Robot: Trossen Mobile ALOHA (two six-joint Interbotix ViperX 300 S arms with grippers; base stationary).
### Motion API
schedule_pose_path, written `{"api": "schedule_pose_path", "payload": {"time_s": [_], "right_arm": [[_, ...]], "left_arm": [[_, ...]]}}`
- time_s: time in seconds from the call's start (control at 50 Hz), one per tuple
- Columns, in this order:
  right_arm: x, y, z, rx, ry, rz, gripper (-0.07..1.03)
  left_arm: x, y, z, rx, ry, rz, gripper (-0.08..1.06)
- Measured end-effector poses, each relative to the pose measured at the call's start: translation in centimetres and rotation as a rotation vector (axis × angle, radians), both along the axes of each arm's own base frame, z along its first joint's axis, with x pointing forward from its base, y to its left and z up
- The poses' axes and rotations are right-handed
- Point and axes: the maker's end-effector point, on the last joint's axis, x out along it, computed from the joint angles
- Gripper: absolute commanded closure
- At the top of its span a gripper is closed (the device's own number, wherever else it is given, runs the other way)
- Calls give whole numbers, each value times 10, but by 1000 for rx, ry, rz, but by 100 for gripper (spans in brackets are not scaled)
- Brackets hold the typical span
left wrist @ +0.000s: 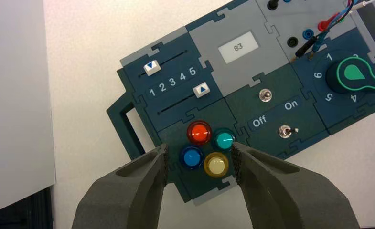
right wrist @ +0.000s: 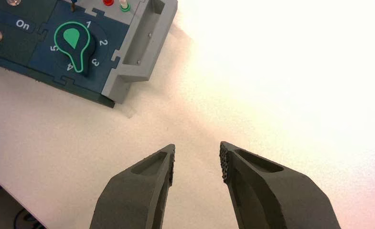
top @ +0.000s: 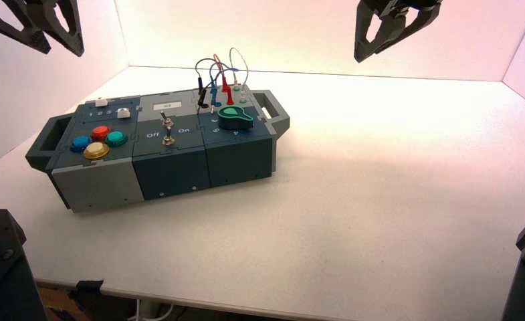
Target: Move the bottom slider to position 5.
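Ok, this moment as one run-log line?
bottom slider: at 5 | left gripper: jaws open, facing buttons | right gripper: jaws open, above table

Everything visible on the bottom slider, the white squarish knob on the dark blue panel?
The bottom slider has a small, white, plastic-looking squarish knob marked with a blue triangle pointing toward the white digits. It lines up with 5, at that end of its thin dark slot. The slot runs between the digits and the round coloured buttons. Nothing touches the knob; left gripper and right gripper hang clear.
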Motion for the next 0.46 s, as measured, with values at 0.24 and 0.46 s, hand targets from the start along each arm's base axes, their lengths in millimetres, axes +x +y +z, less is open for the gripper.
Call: {"api": "schedule_pose_path", "payload": {"time_s": [0.24,0.46], "right_arm": [[0,0,0,0,0,0,45],[0,0,0,0,0,2,45]], "left_arm": [[0,0,-3,0,3,-1,29],[-1,0,-6,0,11,3,29]]}}
